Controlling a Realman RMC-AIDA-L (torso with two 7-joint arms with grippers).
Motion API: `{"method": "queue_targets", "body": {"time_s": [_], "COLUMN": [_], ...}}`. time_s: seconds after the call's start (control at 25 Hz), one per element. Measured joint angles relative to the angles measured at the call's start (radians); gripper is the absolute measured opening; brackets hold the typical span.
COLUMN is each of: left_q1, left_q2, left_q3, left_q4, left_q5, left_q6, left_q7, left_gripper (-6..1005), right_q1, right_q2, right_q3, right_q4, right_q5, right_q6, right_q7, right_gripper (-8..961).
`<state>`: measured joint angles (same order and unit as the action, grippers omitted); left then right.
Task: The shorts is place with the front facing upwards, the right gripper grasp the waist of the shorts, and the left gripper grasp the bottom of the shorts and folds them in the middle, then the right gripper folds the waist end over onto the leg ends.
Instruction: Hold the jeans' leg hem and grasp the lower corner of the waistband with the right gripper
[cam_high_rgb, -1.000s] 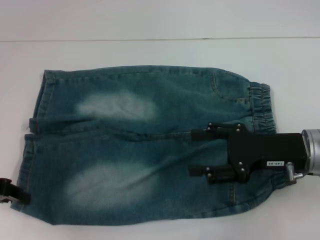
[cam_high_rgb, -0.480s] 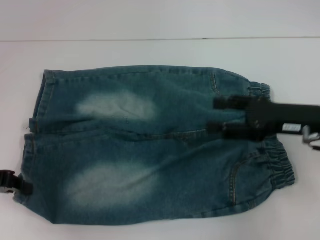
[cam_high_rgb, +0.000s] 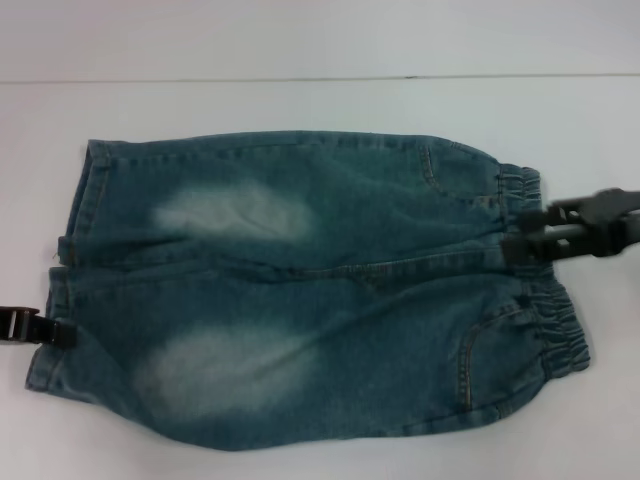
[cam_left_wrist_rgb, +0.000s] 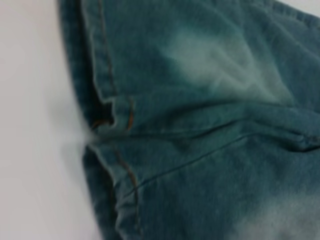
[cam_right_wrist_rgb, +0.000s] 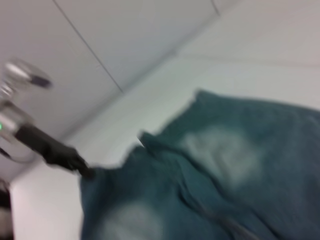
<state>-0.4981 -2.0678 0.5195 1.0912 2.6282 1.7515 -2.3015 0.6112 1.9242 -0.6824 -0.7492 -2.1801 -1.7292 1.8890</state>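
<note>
The blue denim shorts (cam_high_rgb: 300, 290) lie flat on the white table, front up, with the elastic waist (cam_high_rgb: 545, 290) to the right and the leg ends (cam_high_rgb: 70, 250) to the left. My right gripper (cam_high_rgb: 515, 231) hovers at the waist's far half, its two dark fingers (cam_high_rgb: 560, 212) apart and nothing between them. My left gripper (cam_high_rgb: 35, 328) shows only as a dark tip touching the hem of the near leg. The left wrist view looks down on both hems (cam_left_wrist_rgb: 112, 120) and the gap between the legs. The right wrist view shows the shorts (cam_right_wrist_rgb: 225, 170) and the left arm (cam_right_wrist_rgb: 50, 147) beyond.
White table (cam_high_rgb: 320, 100) runs all around the shorts, with a back edge line (cam_high_rgb: 320, 78) against a pale wall.
My right gripper has pulled back to the right, from over the near hip to the waist's far half. The left gripper has slid farther along the near leg hem.
</note>
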Motion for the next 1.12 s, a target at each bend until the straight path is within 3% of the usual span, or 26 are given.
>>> {"method": "queue_targets", "body": {"time_s": [0.28, 0.6, 1.12], "left_q1": [-0.003, -0.011, -0.012], "left_q2": [-0.002, 0.005, 0.001], "left_q3": [0.0, -0.004, 0.003], "left_q4": [-0.006, -0.009, -0.014], "left_q5": [-0.03, -0.033, -0.034], "left_q6": [-0.025, -0.032, -0.035], "left_q7": [0.041, 0.047, 0.049], "left_gripper": [37, 36, 37], "right_q1": [0.012, 0.076, 0.107], "right_q2": [-0.005, 0.008, 0.046], "right_q3": [-0.003, -0.012, -0.141], "right_q4": [-0.111, -0.135, -0.122], "right_q5": [-0.325, -0.532, -0.589], "right_q6": [-0.078, -0.113, -0.052], "right_q7": [-0.043, -0.047, -0.018], "right_gripper": [828, 813, 789]}}
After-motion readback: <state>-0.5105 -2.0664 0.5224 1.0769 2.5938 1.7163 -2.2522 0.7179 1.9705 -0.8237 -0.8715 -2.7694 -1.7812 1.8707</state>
